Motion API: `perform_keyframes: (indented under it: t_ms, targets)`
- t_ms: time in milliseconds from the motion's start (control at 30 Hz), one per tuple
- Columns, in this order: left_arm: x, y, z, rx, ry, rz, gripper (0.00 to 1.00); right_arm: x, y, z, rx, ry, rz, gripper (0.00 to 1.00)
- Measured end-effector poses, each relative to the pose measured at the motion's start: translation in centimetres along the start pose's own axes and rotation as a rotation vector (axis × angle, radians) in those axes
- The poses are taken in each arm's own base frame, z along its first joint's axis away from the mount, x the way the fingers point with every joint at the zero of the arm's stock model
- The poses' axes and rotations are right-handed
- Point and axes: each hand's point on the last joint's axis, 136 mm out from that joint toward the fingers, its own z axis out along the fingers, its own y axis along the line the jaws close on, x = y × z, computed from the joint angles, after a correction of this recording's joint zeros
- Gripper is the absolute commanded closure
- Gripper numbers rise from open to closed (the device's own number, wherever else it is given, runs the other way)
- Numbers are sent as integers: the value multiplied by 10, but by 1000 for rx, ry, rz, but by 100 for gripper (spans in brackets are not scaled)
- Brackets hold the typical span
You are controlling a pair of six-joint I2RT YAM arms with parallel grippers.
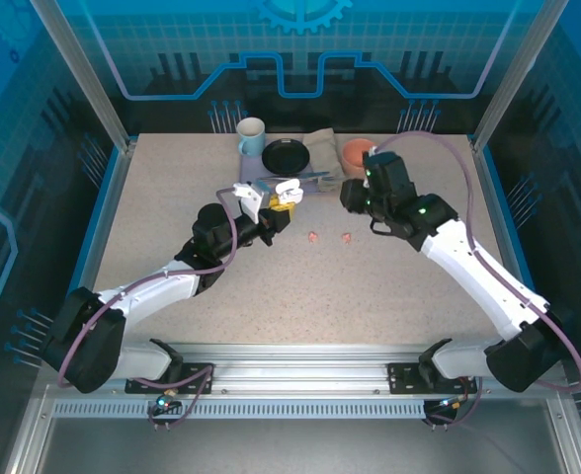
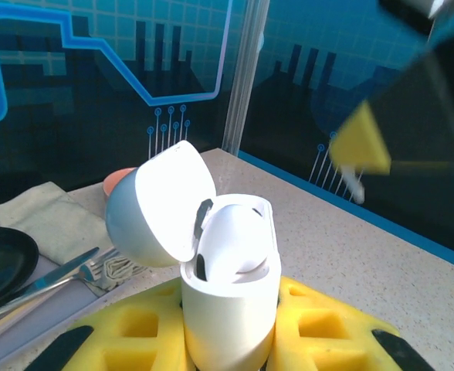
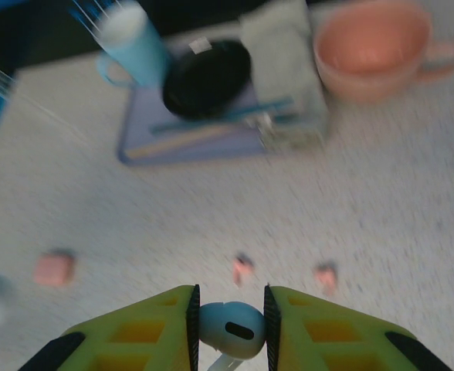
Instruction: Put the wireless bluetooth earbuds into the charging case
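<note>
Speckled table [image 1: 271,296], two pink stands [image 1: 313,237], two white earbuds [image 3: 228,328], one open case [image 2: 231,309]

At the surface's [image 1: 172,286] 12 o'clock edge lies a mat [image 1: 247,170] carrying a mug [image 1: 251,135], a plate [image 1: 287,156] at the mug's 4 o'clock, and cutlery [image 1: 295,180] along the near side. A cloth [image 1: 322,148] lies at the plate's 3 o'clock, and a cup [image 1: 356,153] beyond it. The case [image 1: 289,190] sits between the left pincer's [image 1: 275,207] fingers, at the plate's 6 o'clock. A pink stand lies at the case's 5 o'clock, with a second stand [image 1: 346,238] at its 4 o'clock. An earbud [image 3: 228,331] sits in the right pincer [image 3: 228,309].
</note>
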Motion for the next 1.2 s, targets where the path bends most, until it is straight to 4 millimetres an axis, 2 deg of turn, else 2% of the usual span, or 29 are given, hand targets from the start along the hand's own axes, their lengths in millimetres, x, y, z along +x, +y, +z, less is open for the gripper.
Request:
perform_keyframes:
  t_ms: [67, 133, 233, 367, 567, 700, 900, 1200]
  targets:
    - [3, -3, 0, 17, 14, -3, 100, -25, 16, -12, -56, -69, -23, 71]
    - [5, -6, 0, 34, 27, -8, 100, -42, 31, -21, -105, -119, -50, 71]
    - [4, -10, 0, 58, 38, -11, 100, -57, 56, -26, -187, -175, -115, 71]
    - [-6, -14, 2, 78, 24, -4, 100, -55, 84, -21, -275, -190, -211, 71]
    - [-16, -17, 4, 92, 8, 3, 100, -43, 107, -17, -362, -213, -324, 71]
    - [-19, -17, 4, 93, 1, 4, 100, -34, 113, -15, -393, -222, -381, 72]
    - [-23, -18, 5, 94, -6, 4, 100, -20, 112, -11, -408, -215, -431, 73]
    - [-26, -18, 5, 95, -12, 6, 100, -17, 109, -13, -408, -227, -452, 74]
